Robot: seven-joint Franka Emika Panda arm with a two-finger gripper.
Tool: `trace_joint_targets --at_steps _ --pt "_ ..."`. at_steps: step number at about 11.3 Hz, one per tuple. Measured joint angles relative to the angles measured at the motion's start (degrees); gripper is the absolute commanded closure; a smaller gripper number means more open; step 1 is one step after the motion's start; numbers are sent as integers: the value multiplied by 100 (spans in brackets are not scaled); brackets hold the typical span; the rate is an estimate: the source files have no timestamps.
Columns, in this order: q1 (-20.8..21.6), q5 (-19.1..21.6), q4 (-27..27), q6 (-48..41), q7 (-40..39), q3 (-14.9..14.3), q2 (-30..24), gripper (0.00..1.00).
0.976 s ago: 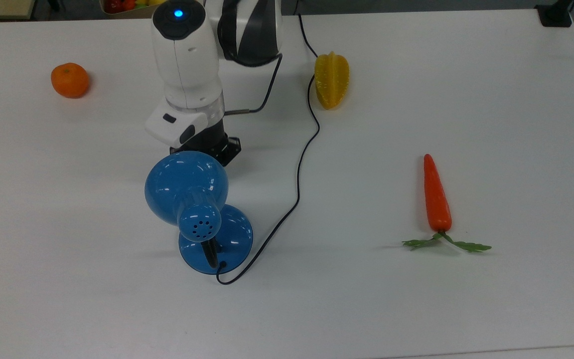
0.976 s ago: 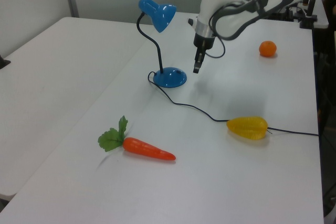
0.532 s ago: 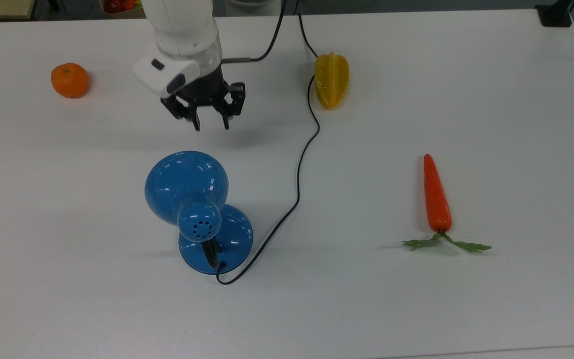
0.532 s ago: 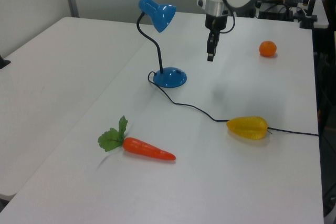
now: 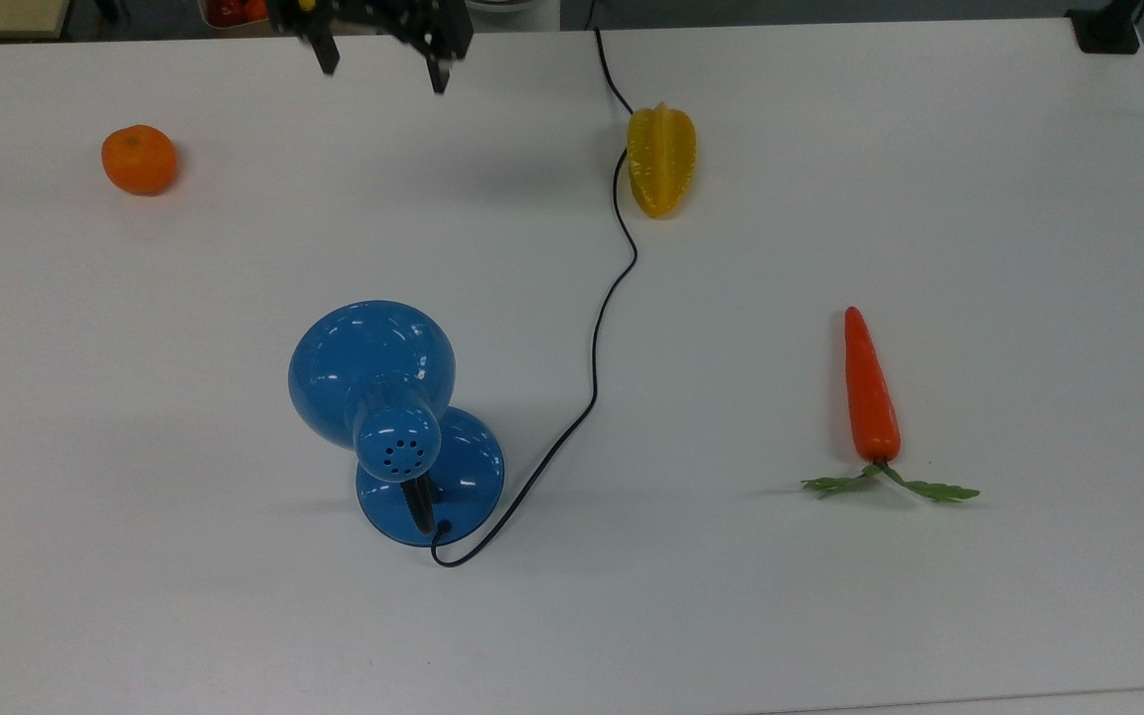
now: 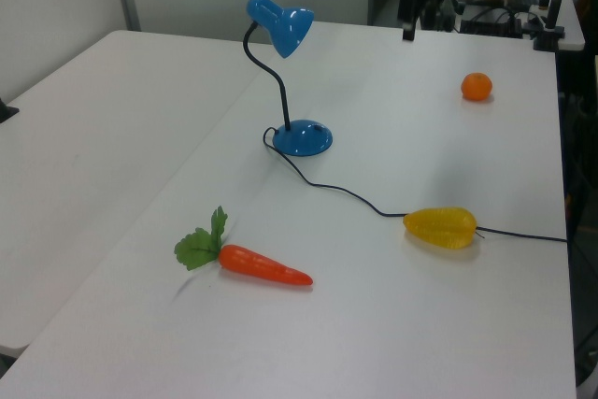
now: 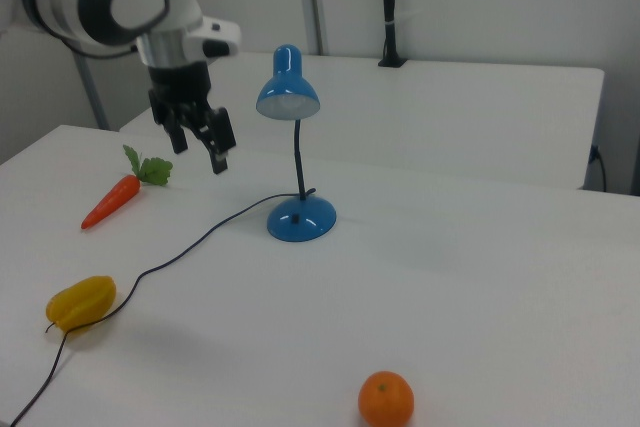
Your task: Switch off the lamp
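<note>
Gripper [image 5: 379, 62] at the top edge of the top view, left of centre, black fingers [image 7: 222, 154] spread wide with nothing between them; in the right view's upper left, hanging in the air below the white wrist, well apart from everything on the table [image 5: 929, 179]. Lower down and left of centre in the top view, the lamp [image 5: 373, 377]: glossy blue dome shade over a round blue base, vent-holed cap toward the bottom of the frame. In the right view, near the middle of the frame, upright on a thin black neck, shade turned downward. From the base, a thin dark cord [image 5: 597, 338] looping out and running up toward the top edge of the top view, just beside a yellow starfruit [image 5: 660, 159]. Upper left of the top view, an orange [image 5: 139, 159]. At the right, a carrot [image 5: 870, 392] with green leaves toward the bottom of the frame.
</note>
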Motion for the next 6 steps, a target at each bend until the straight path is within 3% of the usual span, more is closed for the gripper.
trace_joint_targets --at_steps 3,6 --pt "16 13 468 -563 437 133 -252 0" --pt "26 13 542 -704 505 691 -404 0"
